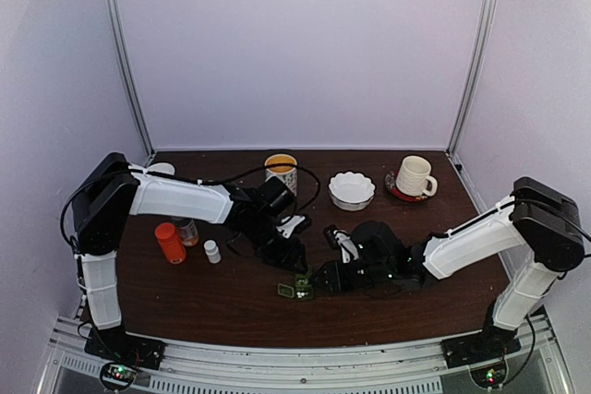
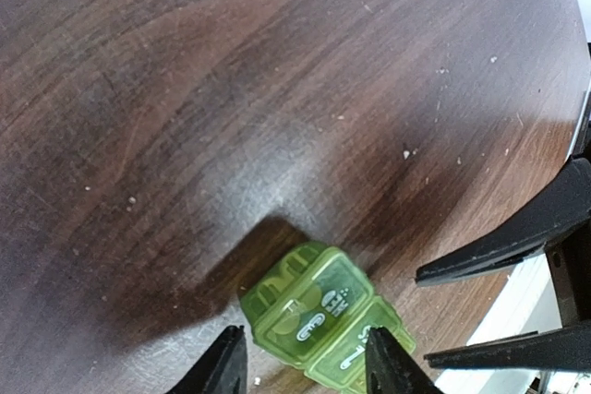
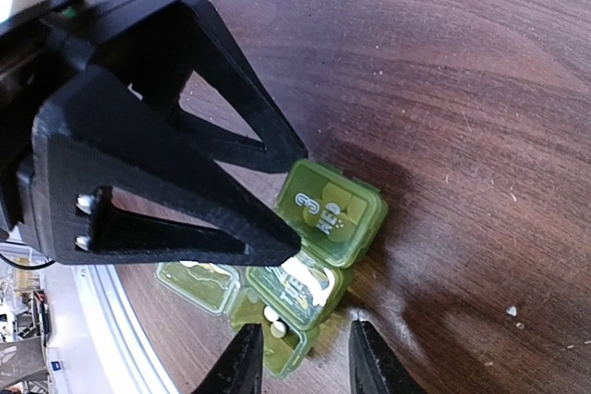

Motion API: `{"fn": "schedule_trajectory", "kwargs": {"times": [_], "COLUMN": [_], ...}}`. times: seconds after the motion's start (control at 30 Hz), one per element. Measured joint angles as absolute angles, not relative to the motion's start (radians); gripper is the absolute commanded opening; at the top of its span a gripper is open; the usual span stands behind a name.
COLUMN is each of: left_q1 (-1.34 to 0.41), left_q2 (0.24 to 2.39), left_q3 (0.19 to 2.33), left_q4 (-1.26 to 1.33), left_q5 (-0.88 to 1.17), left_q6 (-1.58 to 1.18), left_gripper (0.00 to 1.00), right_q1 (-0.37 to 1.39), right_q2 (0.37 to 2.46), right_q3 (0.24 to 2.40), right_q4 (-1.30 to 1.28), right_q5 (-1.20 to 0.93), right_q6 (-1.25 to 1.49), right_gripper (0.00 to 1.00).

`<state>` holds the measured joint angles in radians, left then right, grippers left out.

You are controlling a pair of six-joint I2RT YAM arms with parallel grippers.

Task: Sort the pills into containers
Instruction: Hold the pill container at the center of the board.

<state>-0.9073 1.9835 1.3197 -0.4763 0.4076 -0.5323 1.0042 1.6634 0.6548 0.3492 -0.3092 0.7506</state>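
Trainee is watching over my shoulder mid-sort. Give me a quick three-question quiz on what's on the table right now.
1. True or false: every lid on the pill box is shut.
2. What stands on the red saucer? A mug, B bowl, C orange bottle.
3. Fill in: the pills visible in the right wrist view are ____ in colour.
Key: 1 false, one compartment is open; 2 A; 3 white.

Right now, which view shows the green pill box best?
Right wrist view: the pill box sits mid-frame, lid lettering visible, one compartment open with white pills inside. The left wrist view cuts the box off at the bottom edge; the top view shows only a small green patch.
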Motion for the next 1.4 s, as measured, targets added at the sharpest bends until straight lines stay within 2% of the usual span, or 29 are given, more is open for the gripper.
{"fn": "schedule_trajectory", "kwargs": {"times": [0.23,0.33,0.37,0.5,0.53,0.63,1.07,1.27,1.4], "left_q1": [-0.907,-0.907,-0.908,-0.909,-0.909,-0.909,-0.916,-0.917,-0.917], "left_q2": [2.016,2.018,2.019,2.022,2.022,2.022,1.98,1.964,1.929], "left_q3": [1.32,1.323,1.324,1.327,1.327,1.326,1.247,1.231,1.192], "left_q4": [-0.475,-0.472,-0.472,-0.474,-0.474,-0.473,-0.382,-0.375,-0.375], "left_q5": [0.431,0.443,0.444,0.444,0.441,0.438,0.415,0.403,0.393], "left_q6": [-0.543,-0.55,-0.553,-0.568,-0.573,-0.598,-0.81,-0.86,-0.894], "left_gripper": [0.41,0.4,0.4,0.4,0.4,0.36,0.36,0.37,0.43], "right_q1": [1.004,1.004,1.005,1.031,1.048,1.102,1.25,1.259,1.258], "right_q2": [1.676,1.676,1.676,1.659,1.65,1.634,1.632,1.626,1.621], "right_q3": [0.655,0.655,0.655,0.66,0.668,0.705,0.793,0.747,0.719], "right_q4": [0.377,0.382,0.381,0.317,0.286,0.218,0.109,0.14,0.168], "right_q5": [-0.31,-0.31,-0.31,-0.268,-0.247,-0.19,0.074,0.148,0.16], "right_q6": [0.763,0.762,0.763,0.742,0.736,0.729,0.707,0.694,0.681], "right_gripper": [0.33,0.4,0.48,0.95,0.99,1.0,1.0,0.98,0.97]}}
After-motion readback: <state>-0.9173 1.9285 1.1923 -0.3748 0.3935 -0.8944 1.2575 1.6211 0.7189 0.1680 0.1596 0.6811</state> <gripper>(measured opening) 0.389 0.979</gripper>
